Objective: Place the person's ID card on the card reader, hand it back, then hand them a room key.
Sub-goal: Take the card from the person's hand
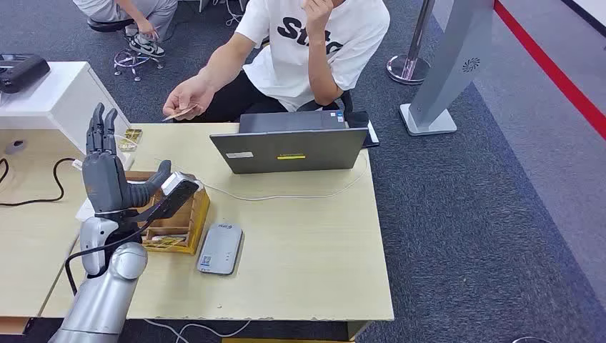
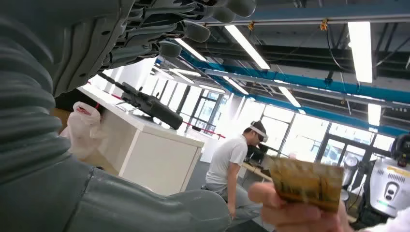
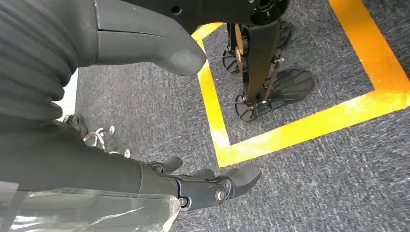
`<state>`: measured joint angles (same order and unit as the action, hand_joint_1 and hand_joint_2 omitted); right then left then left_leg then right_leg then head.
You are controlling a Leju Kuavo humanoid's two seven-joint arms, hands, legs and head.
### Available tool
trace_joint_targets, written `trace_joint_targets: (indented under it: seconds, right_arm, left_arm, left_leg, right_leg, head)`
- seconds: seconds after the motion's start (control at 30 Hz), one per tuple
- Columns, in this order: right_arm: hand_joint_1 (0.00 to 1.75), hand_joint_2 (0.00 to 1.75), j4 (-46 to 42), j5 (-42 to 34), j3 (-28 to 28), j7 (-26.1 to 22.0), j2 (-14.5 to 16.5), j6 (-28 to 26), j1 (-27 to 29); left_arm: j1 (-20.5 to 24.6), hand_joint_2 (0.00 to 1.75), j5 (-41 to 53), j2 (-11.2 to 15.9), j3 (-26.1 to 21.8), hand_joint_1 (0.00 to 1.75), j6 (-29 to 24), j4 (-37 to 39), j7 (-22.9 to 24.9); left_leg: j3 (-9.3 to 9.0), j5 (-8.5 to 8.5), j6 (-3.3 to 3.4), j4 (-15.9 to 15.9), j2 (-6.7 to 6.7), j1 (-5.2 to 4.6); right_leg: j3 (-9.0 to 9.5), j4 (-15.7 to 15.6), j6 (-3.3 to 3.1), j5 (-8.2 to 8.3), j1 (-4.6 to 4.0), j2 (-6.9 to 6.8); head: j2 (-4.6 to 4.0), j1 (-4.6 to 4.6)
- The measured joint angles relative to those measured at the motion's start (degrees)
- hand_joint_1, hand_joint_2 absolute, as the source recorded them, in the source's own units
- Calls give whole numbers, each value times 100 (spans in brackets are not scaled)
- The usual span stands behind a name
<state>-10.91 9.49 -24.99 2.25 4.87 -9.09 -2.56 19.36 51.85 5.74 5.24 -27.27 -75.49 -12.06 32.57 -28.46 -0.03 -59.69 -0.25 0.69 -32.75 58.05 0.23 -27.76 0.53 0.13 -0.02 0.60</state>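
The robot's left hand (image 1: 107,171) is raised over the left of the desk (image 1: 307,243), fingers straight up and apart, thumb out, holding nothing. Its right hand (image 3: 193,186) hangs empty over the carpet, fingers loosely spread. Beyond the far edge, the person's hand (image 1: 187,96) holds out the yellowish ID card (image 1: 180,112), well apart from the grey card reader (image 1: 220,247) lying flat near the front.

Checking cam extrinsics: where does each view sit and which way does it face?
Head: high on the body, looking down at the table; left hand raised, open.
Left wrist: behind the left hand, looking up toward the ceiling; shares the person's card with head.
Right wrist: hanging arm, right hand over the floor.
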Motion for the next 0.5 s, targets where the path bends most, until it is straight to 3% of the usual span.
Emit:
trace_joint_targets:
  seconds: [0.27,0.4,0.5]
  right_arm:
    - [0,175,1,77,-9,73,-12,-10,15]
    - [0,175,1,127,-10,84,-24,-2,25]
    - [0,175,0,157,-9,81,-30,2,27]
  left_arm:
    - [152,175,360,147,157,0,-40,538,234]
    - [163,175,372,183,174,108,-138,723,240]
    - [163,175,347,198,176,108,-164,785,238]
  left_leg:
    - [8,0,0,2,4,0]
    - [9,0,0,2,6,0]
    - [10,0,0,2,5,0]
  right_leg:
    - [-10,0,0,0,0,6]
    - [-10,0,0,0,0,8]
    - [-11,0,0,0,0,7]
  head:
    - [0,-1]
    - [0,-1]
    - [0,-1]
